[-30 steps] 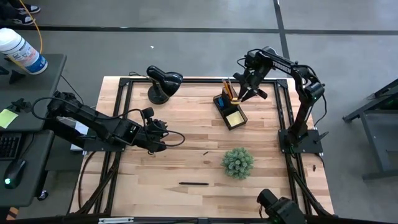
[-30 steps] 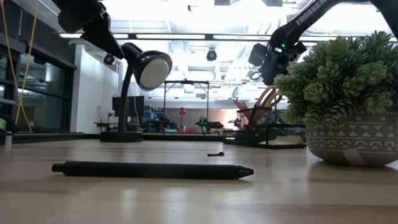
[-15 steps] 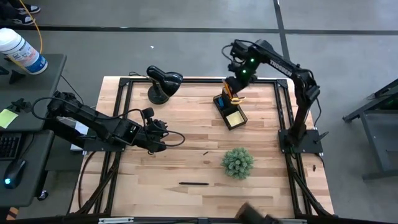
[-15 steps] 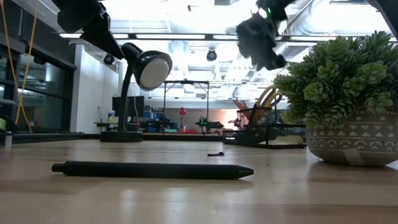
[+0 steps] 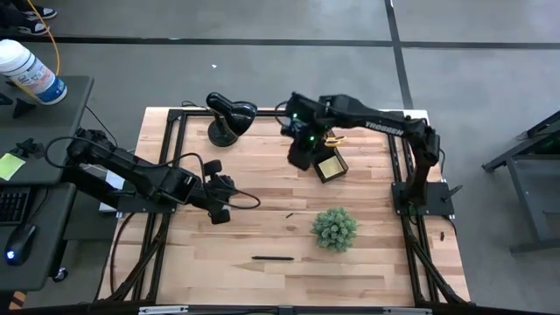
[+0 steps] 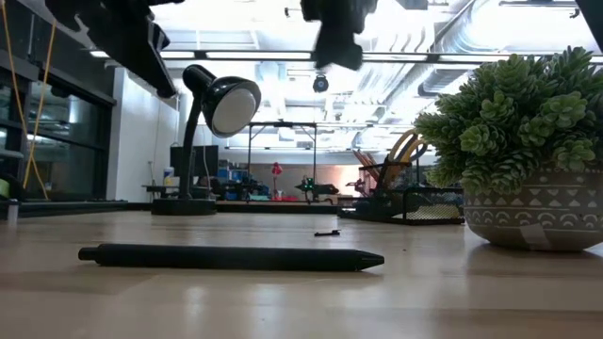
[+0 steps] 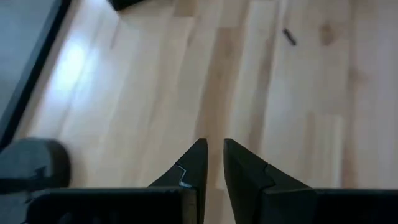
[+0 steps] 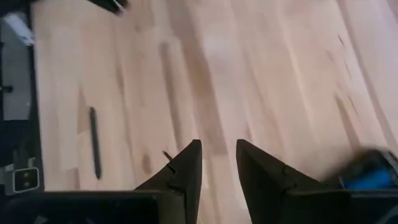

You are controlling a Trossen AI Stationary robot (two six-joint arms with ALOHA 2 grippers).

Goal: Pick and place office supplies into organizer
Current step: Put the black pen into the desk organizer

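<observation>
With your right gripper [image 5: 300, 156] empty, fingers slightly parted beside the small black mesh organizer [image 5: 325, 160], a careless sweep toward the thin black pen [image 5: 272, 258] near the wooden bench's [image 5: 262, 184] front edge could topple it, while the left gripper [image 5: 220, 213], nearly pressed together, waits mid-bench.

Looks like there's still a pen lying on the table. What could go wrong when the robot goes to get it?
The pen is thin and lies flat, so a gripper might slip off or roll it. The plant stands between pen and organizer; the right gripper, now empty above the table, could brush it on the way.

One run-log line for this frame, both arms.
right gripper: empty, beside organizer | left gripper: empty, above bare table | black pen: on table
</observation>
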